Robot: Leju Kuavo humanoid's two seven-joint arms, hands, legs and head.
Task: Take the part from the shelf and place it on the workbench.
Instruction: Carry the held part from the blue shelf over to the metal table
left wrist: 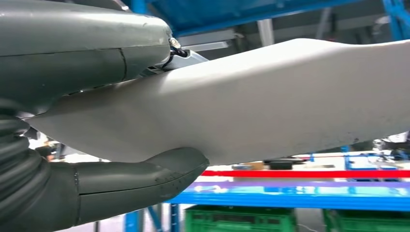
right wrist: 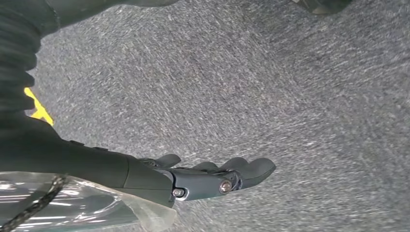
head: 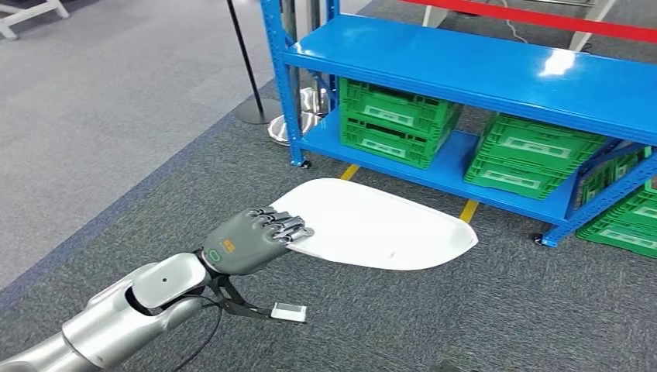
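The part is a flat white curved panel. My left hand grips its near left edge and holds it level above the carpet, in front of the blue shelf. In the left wrist view the panel lies between my thumb and the fingers over it. My right hand hangs over the grey carpet, fingers loosely extended, holding nothing.
Green crates sit on the shelf's lower level, with more to the right. A black stanchion pole and its round base stand left of the shelf. Yellow floor marks lie under the shelf front. Grey carpet spreads to the left.
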